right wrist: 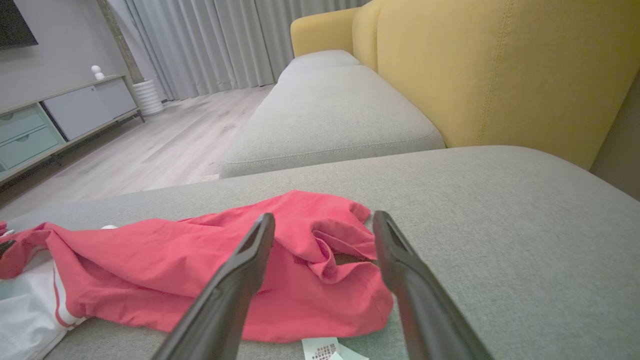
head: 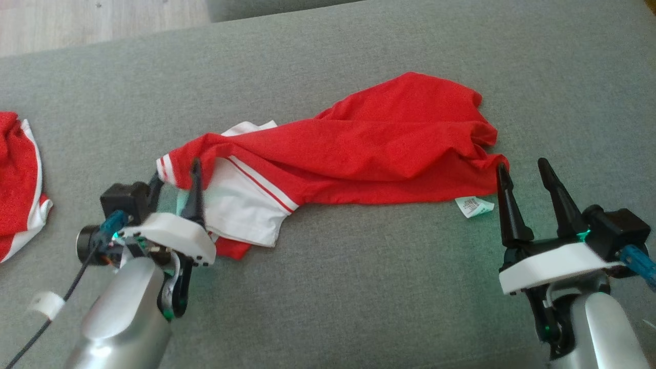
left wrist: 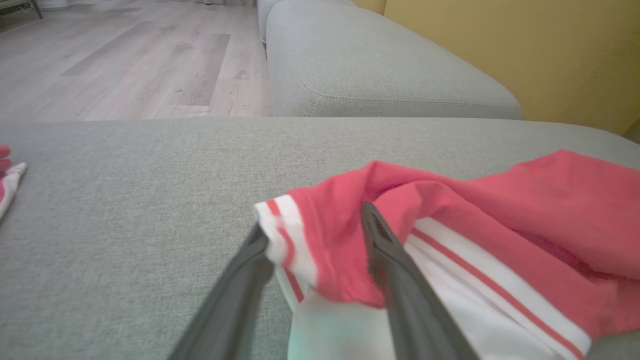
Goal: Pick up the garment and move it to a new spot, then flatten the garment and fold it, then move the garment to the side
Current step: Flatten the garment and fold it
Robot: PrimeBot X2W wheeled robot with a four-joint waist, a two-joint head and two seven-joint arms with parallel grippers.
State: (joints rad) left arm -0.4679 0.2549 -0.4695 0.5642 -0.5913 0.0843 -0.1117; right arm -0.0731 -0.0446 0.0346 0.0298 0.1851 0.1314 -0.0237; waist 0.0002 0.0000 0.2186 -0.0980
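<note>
Setting: a grey sofa cushion point(head: 359, 287) serves as the work surface, with wood floor point(head: 77, 20) beyond its far edge and a yellow backrest point(right wrist: 500, 65) to the far right.
Garment: the red garment point(head: 389, 138) lies mid-cushion, drawn into a long rumpled band from left to right. A white panel with red stripes is at its left end, and a white label point(head: 474, 206) sits on the cushion by its near right edge.
Left gripper: the left gripper point(head: 174, 171) has its fingers spread, with the striped hem between them. It is placed to pinch that end but is still opening.
Right gripper: the right gripper point(head: 520, 164) also stands parted, just near of the red right-hand corner. One fingertip touches the fabric and nothing is held.
Rationale: one gripper at each end probably lets the cloth be pulled taut along its length, which is what flattening needs.
Stage: judged as the flattening step; no fold is made yet.
Bystander item: a second red-and-white cloth point(head: 18, 179) lies at the far left edge, well apart.
</note>
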